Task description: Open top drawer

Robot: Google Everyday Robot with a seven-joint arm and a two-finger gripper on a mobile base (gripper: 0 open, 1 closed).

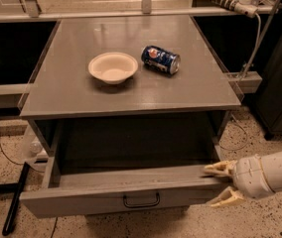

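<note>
A: Camera view: gripper [219, 185] low right, fingers [214, 168] spread, one over and one under the right end of the top drawer [81, 203] front. Released, not clamped. Contact with the panel: can't tell.
B: Drawer position?
A: Under the grey table [71, 95], pulled well out toward the camera, box exposed.
B: Handling?
A: Looks like a stiff panel box, probably light. Faces look smooth, so a pinch on the edge could slip. A corner pull would likely rack it on its slides. Better hold: black bar handle [141, 201] at centre of the front, nothing on it now.
B: Orientation?
A: Front faces the camera. Long axis runs left-right along the front; travel is across that, straight out.
B: Anything nearby?
A: On the table: bowl [113, 67] and can [160, 59], the can on its side. Both well apart from the gripper.
</note>
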